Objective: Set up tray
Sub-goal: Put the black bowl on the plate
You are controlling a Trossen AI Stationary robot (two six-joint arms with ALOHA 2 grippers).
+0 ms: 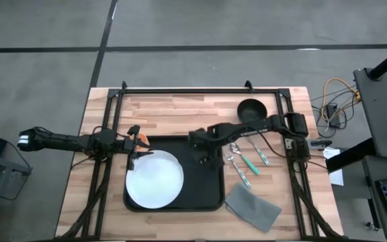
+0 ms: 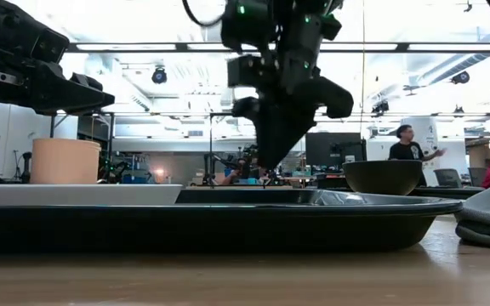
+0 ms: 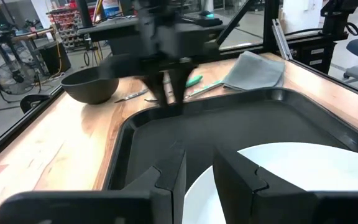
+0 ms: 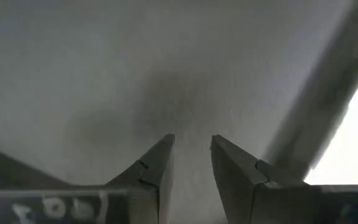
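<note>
- Looking straight down from the high view, the black tray (image 1: 210,191) sits in the middle of the wooden table (image 1: 180,107) with a white plate (image 1: 154,179) in its left half. The right gripper (image 1: 203,158) hangs over the tray's bare right half. A black bowl (image 1: 252,110), three pieces of cutlery and a grey cloth (image 1: 252,207) wait beside the tray on the right. The left gripper (image 1: 132,152) is at the plate's far left edge.
- Seen from the low view, the right gripper points down, just above the tray floor.
- Seen from the left wrist view, the left fingers (image 3: 166,180) are apart a little, with the plate rim near the gap. I cannot tell if they touch it.
- Seen from the right wrist view, the right fingers (image 4: 160,163) are slightly apart with nothing between them.
- I think the plate is set and more things must go in. Next, the right arm could fetch the bowl or a spoon.
</note>
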